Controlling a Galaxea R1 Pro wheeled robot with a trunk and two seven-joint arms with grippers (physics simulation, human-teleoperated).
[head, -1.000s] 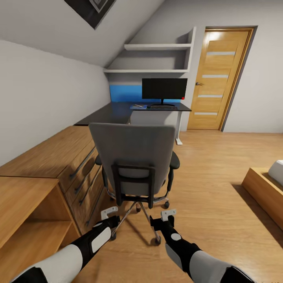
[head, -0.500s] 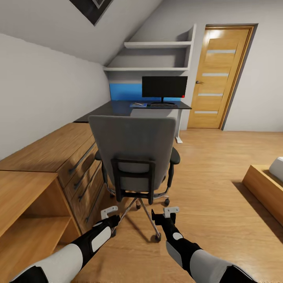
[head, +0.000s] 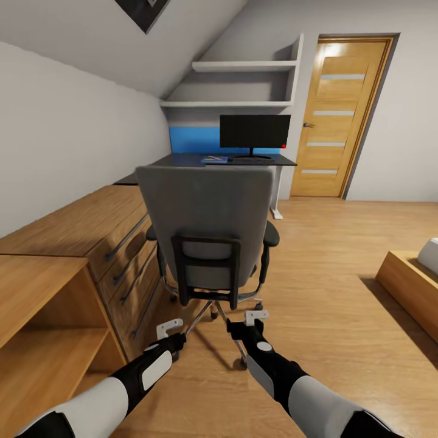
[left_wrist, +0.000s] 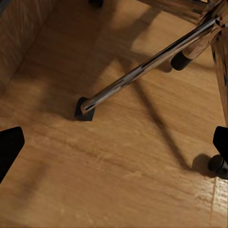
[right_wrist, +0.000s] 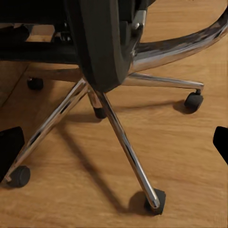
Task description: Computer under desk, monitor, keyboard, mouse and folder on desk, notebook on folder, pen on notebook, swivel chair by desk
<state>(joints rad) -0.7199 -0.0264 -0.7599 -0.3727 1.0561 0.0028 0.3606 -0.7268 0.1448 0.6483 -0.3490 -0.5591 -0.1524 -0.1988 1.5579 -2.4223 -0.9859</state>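
The swivel chair [head: 204,225] stands right in front of me with its grey back toward me. Its chrome star base [right_wrist: 121,137] and castors fill the right wrist view, and one chrome leg [left_wrist: 142,71] crosses the left wrist view. My left gripper [head: 169,329] and right gripper [head: 255,316] are both open and empty, low behind the chair's base and apart from it. Beyond the chair stands the black desk [head: 182,160], with the monitor [head: 254,131] upright on it. The blue folder [head: 214,159] lies flat on the desk left of the monitor stand. What lies on the folder is too small to tell.
A wooden chest of drawers [head: 91,231] and an open wooden shelf unit [head: 36,340] run along the left wall. A wooden door [head: 340,115] is at the far right, and a low wooden bed frame [head: 407,286] is at the right edge. Open wooden floor lies to the right of the chair.
The whole view has shifted, and the chair now looks slightly larger and higher in the picture. My right gripper has moved a little forward and left toward the chair's base.
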